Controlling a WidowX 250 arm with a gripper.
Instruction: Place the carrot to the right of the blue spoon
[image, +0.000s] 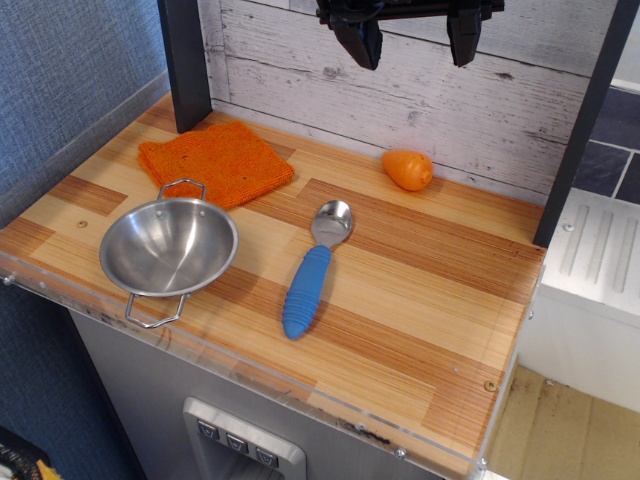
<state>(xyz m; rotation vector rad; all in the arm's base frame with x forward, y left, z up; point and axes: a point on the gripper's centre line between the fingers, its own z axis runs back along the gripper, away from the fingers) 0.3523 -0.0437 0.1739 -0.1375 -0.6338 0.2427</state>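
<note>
The carrot (408, 169), a stubby orange plastic lump, lies on the wooden table near the back wall, right of centre. The blue spoon (314, 267) lies in the middle of the table, its silver bowl pointing toward the back and its ribbed blue handle toward the front. The carrot sits behind and to the right of the spoon's bowl. My gripper (412, 42) hangs high at the top of the view, above the carrot and well clear of it. It is open, with nothing between its two black fingers.
An orange knitted cloth (215, 162) lies at the back left. A steel two-handled bowl (168, 246) stands at the front left, left of the spoon. Dark posts (186, 62) rise at the back left and right. The table edge (300, 385) runs along the front.
</note>
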